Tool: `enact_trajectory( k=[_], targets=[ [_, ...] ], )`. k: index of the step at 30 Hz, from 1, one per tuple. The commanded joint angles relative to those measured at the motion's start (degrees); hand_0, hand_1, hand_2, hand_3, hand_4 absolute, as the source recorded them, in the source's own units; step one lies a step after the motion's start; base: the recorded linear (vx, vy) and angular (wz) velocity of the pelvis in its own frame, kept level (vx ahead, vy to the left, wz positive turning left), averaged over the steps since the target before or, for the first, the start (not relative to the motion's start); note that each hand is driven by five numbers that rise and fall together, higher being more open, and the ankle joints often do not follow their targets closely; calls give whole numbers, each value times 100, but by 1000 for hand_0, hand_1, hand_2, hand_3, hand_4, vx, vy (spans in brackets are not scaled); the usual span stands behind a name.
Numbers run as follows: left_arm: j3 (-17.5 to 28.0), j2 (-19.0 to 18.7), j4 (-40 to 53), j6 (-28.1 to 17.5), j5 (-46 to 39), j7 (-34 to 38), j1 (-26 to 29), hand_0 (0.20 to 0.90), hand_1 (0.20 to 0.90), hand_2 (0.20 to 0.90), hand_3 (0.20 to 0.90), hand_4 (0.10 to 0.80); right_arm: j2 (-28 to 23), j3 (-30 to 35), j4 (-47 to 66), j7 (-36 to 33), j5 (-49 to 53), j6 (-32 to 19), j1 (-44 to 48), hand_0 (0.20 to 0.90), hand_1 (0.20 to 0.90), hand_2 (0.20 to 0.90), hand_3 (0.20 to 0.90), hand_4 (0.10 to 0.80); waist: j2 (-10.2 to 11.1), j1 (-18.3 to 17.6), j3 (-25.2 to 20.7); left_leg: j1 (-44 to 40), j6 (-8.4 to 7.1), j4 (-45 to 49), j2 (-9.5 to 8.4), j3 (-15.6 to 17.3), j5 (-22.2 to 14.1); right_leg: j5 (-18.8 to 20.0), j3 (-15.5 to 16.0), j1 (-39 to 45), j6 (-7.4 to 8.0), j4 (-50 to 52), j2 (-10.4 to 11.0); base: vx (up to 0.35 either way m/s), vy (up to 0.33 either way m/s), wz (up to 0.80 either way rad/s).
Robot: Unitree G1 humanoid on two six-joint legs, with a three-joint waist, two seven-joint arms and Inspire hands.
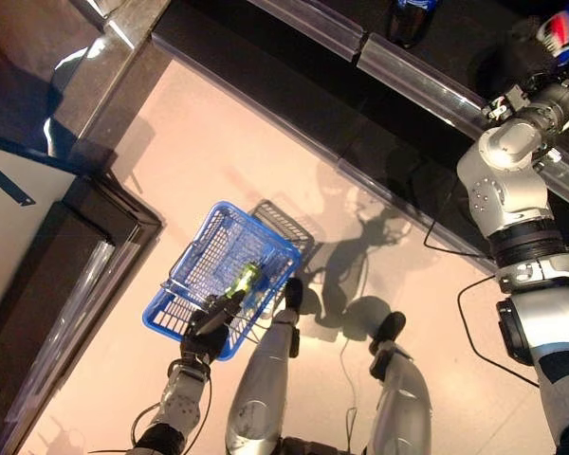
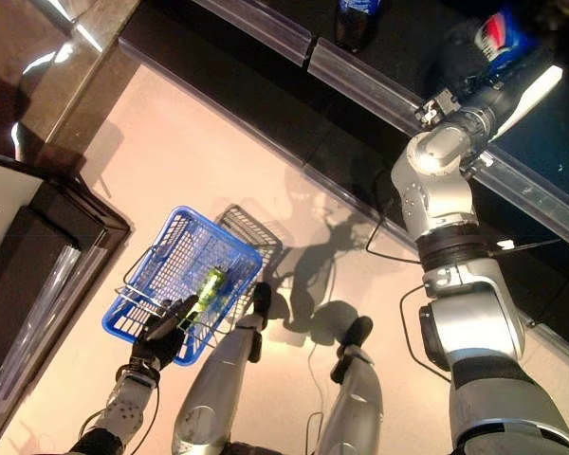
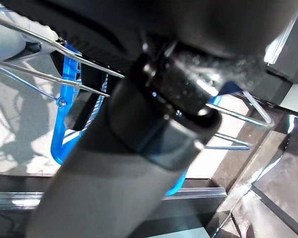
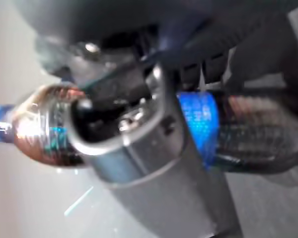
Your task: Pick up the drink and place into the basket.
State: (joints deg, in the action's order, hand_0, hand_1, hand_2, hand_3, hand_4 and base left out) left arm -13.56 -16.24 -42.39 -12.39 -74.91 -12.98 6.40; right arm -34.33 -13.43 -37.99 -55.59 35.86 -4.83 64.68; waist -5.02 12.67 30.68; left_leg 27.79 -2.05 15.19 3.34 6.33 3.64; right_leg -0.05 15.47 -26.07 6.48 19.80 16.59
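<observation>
Left eye view has the left hand [image 1: 207, 334] clenched on the blue basket [image 1: 201, 254] at its near rim, a green bottle [image 1: 245, 278] already lying inside. Up at the dark shelf [image 1: 436, 90], the right hand [image 4: 139, 124] seems to be closing around the drink [image 4: 213, 134], a dark cola bottle with a blue label, though it's blurry. So it's being grasped, not yet carried over. Its long axis runs crosswise to the fingers.

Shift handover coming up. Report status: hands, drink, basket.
Left hand shut on blue basket handle; green bottle already inside. Right hand up at shelf, closing on dark cola bottle. Nothing blocking the basket.
</observation>
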Motion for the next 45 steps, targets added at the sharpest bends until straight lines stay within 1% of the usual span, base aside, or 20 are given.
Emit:
enact_trajectory(
  k=[1, 4, 9, 18, 20, 21, 22, 23, 24, 25, 26, 27, 29, 30, 31, 35, 36, 40, 43, 45],
  targets=[
    [-383, -236, 579, -88, 50, -465, -734, 300, 300, 300, 200, 100, -944, -272, 145, -85, -260, -340, 998, 300, 300, 300, 200, 100, -76, 189, -88, 26, 137, 287, -344, -404, -548, -351, 331, 32, -76, 402, -151, 0, 0, 0],
    [-372, -261, 546, -73, 56, -487, -728, 300, 300, 300, 200, 100, -1043, -348, -155, -10, -142, -296, 1030, 300, 300, 300, 200, 100, -77, 202, -88, -42, 135, 242, -356, -412, -541, -350, 350, 97, -78, 368, -150, -11, -10, 4],
    [-328, -299, 480, -108, -16, -603, -728, 300, 300, 300, 200, 100, -1149, -427, -523, 190, -13, -479, 1032, 300, 300, 300, 200, 100, -64, 218, -88, -139, 117, 217, -349, -421, -549, -387, 383, 194, -86, 382, -147, -30, -21, 5],
    [-249, -320, 556, -120, -40, -587, -660, 300, 300, 300, 200, 100, -1215, -336, -299, 398, -84, -727, 908, 300, 300, 300, 200, 100, -47, 191, -88, -428, 77, 179, -315, -425, -547, -539, 480, 471, -165, 487, -185, -59, -28, 0],
    [-213, -293, 595, -195, -56, -680, -662, 300, 300, 300, 200, 100, -1203, -230, 89, 538, -206, -839, 795, 300, 300, 300, 200, 100, -45, 166, -91, -560, 43, 134, -297, -433, -515, -587, 520, 606, -204, 497, -221, -88, -35, 1],
    [-194, -282, 679, -250, -75, -704, -672, 300, 300, 300, 200, 100, -1191, -124, 529, 567, -308, -778, 675, 300, 300, 300, 200, 100, -43, 141, -93, -655, 19, 103, -286, -441, -506, -625, 537, 698, -229, 502, -241, -136, -10, 3],
    [-195, -287, 695, -262, -85, -720, -684, 300, 300, 300, 200, 100, -1181, -79, 648, 562, -358, -757, 612, 300, 300, 300, 200, 100, -56, 141, -89, -626, 50, 74, -276, -406, -372, -509, 618, 686, -296, 462, -235, -117, -3, 4],
    [-167, -284, 756, -296, -121, -775, -702, 300, 300, 300, 200, 100, -1152, 13, 971, 620, -493, -734, 485, 300, 300, 300, 200, 100, -52, 126, -108, -704, 32, 37, -273, -401, -364, -533, 633, 761, -309, 450, -251, -51, -28, 2],
    [-136, -273, 854, -342, -131, -830, -724, 300, 300, 300, 200, 100, -1098, 126, 1356, 713, -583, -757, 287, 300, 300, 300, 200, 100, -25, 100, -176, -830, -26, 19, -270, -424, -491, -685, 585, 869, -267, 472, -276, 14, -52, 1],
    [-126, -259, 883, -375, -114, -856, -741, 300, 300, 300, 200, 100, -1055, 219, 1596, 762, -617, -717, 146, 300, 300, 300, 200, 100, -19, 87, -205, -865, -35, 13, -260, -416, -494, -702, 603, 908, -279, 469, -277, -54, -27, 5],
    [-127, -263, 892, -385, -112, -869, -744, 300, 300, 300, 200, 100, -1049, 248, 1635, 779, -623, -728, 112, 300, 300, 300, 200, 100, -33, 91, -194, -818, 2, -2, -251, -376, -367, -582, 682, 880, -343, 435, -267, -111, 6, 5],
    [-80, -215, 920, -431, -73, -901, -777, 300, 300, 300, 200, 100, -975, 388, 2054, 864, -688, -666, -145, 300, 300, 300, 200, 100, -16, 59, -255, -882, -8, -7, -239, -364, -372, -620, 699, 932, -368, 460, -280, -107, 10, 3],
    [-13, -171, 952, -489, -66, -954, -811, 300, 300, 300, 200, 100, -864, 533, 2505, 1085, -712, -601, -446, 300, 300, 300, 200, 100, 12, 14, -335, -968, -32, 4, -220, -354, -384, -673, 710, 1019, -406, 484, -302, 30, -10, 3],
    [41, -141, 971, -510, -63, -998, -838, 300, 300, 300, 200, 100, -784, 599, 2813, 1238, -749, -516, -642, 300, 300, 300, 200, 100, 47, -26, -403, -1078, -91, 38, -209, -385, -512, -820, 635, 1121, -369, 527, -327, 10, 17, 5],
    [105, -61, 1020, -585, 37, -1067, -896, 300, 300, 300, 200, 100, -604, 696, 3305, 1488, -778, -455, -1049, 300, 300, 300, 200, 100, 53, -85, -482, -1142, -81, 31, -156, -326, -377, -729, 697, 1210, -469, 498, -348, 0, 0, 0],
    [186, 20, 1100, -700, 153, -1275, -1027, 300, 300, 300, 200, 100, -289, 808, 3862, 1935, -840, -455, -1639, 300, 300, 300, 200, 100, 85, -150, -593, -1348, -116, 4, -114, -283, -374, -757, 664, 1440, -509, 431, -392, 37, 12, -3],
    [261, 64, 1242, -730, 225, -1334, -1120, 300, 300, 300, 200, 100, -79, 800, 4211, 2222, -930, -474, -2015, 300, 300, 300, 200, 100, 110, -190, -680, -1483, -132, -46, -97, -243, -361, -757, 639, 1585, -516, 347, -427, 75, 6, -1],
    [344, 96, 1443, -795, 251, -1457, -1241, 300, 300, 300, 200, 100, 131, 729, 4675, 2685, -846, -506, -2504, 300, 300, 300, 200, 100, 142, -259, -809, -1694, -157, -186, -60, -174, -312, -739, 589, 1798, -509, 183, -492, 62, 11, -3],
    [354, 61, 1758, -851, 272, -1508, -1277, 300, 300, 300, 200, 100, 229, 600, 5073, 3183, -493, -439, -2856, 300, 300, 300, 200, 100, 159, -304, -920, -1805, -179, -300, -44, -132, -265, -701, 547, 1949, -489, 10, -540, 26, 8, -3],
    [351, 27, 1973, -848, 261, -1544, -1349, 300, 300, 300, 200, 100, 335, 508, 5275, 3421, -458, -449, -3088, 300, 300, 300, 200, 100, 160, -305, -963, -1836, -185, -341, -51, -129, -248, -673, 534, 2021, -476, -79, -563, 16, 9, -4]
  ],
)
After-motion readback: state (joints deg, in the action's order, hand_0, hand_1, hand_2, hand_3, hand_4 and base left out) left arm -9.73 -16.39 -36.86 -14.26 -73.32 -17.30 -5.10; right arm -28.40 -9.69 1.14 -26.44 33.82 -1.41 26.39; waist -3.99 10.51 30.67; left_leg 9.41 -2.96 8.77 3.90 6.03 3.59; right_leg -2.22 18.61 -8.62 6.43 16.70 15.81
